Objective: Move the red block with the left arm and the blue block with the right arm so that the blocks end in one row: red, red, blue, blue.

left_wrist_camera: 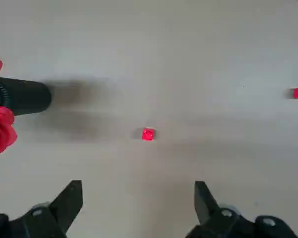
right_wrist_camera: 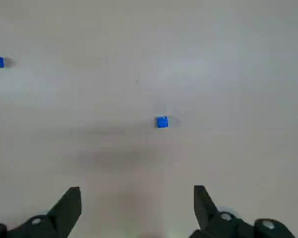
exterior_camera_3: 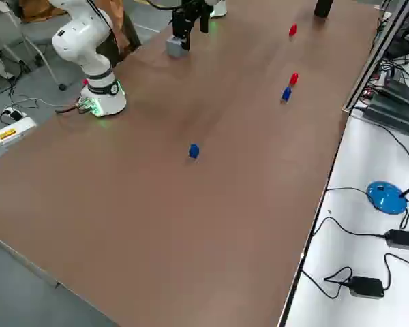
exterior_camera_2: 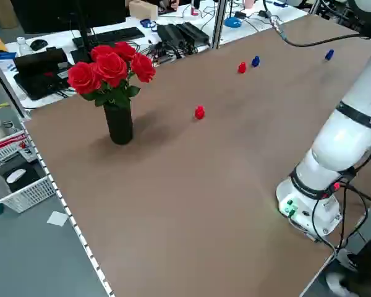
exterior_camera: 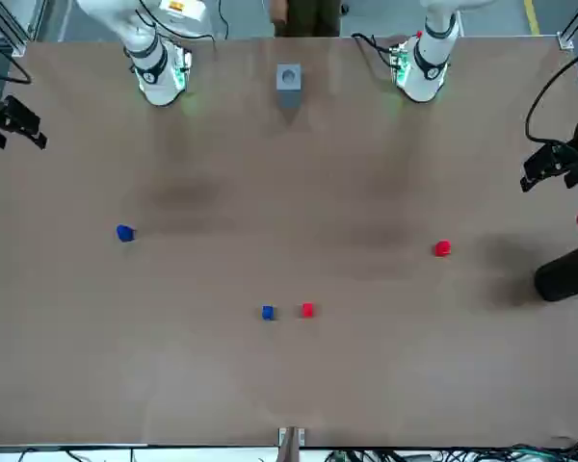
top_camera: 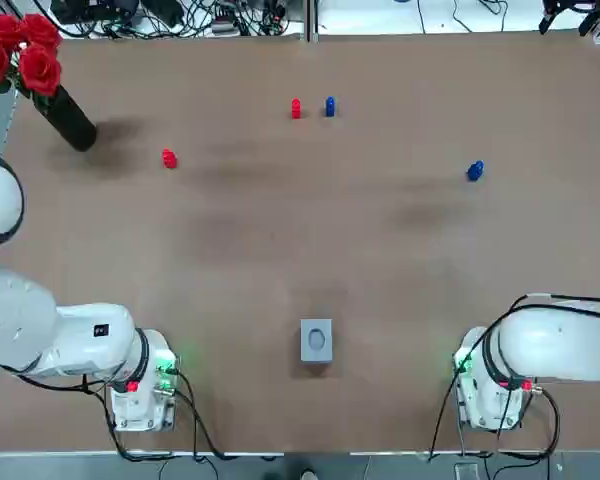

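My left gripper point(left_wrist_camera: 138, 191) hangs spread wide, well above the red block point(left_wrist_camera: 148, 134); my right gripper point(right_wrist_camera: 137, 194), equally spread, well above the blue block point(right_wrist_camera: 162, 122)

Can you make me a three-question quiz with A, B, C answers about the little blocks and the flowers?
1. Where are the roses? A) robot's far-left corner B) middle C) far-right corner
2. How many blue blocks are there? A) one B) two C) four
3. The left gripper is: A) open, empty B) shut on a block C) shut on a rose
1 A, top view shows the vase there; 2 B, one beside a red block, one alone; 3 A, fingers spread, nothing between.
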